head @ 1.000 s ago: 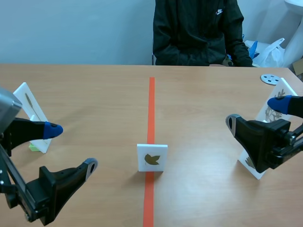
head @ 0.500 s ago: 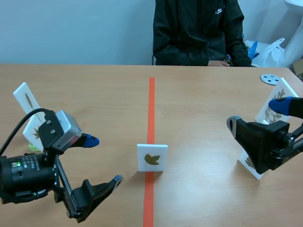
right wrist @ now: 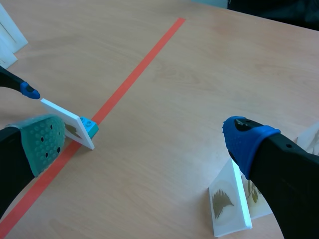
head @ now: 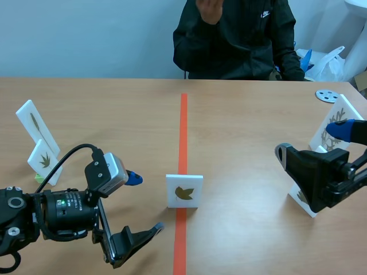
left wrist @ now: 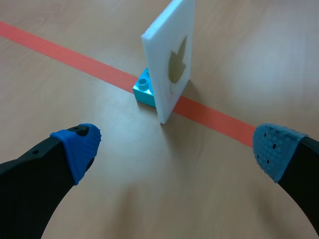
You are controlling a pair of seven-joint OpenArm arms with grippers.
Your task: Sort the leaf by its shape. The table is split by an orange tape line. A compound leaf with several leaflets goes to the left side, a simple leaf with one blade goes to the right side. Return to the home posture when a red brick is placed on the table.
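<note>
Both spread wide, empty: left gripper (head: pixel 146 203) facing leaf card (head: pixel 184 191), right gripper (head: pixel 309 138); card's blue brick (left wrist: pixel 144 90) half-hidden.

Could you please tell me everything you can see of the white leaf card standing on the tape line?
The white card is a thin, stiff-looking square panel printed with one olive-brown lobed leaf. It stands nearly upright on the orange tape line, propped by a small cyan brick behind its foot. The open left tool faces it without touching.
</note>
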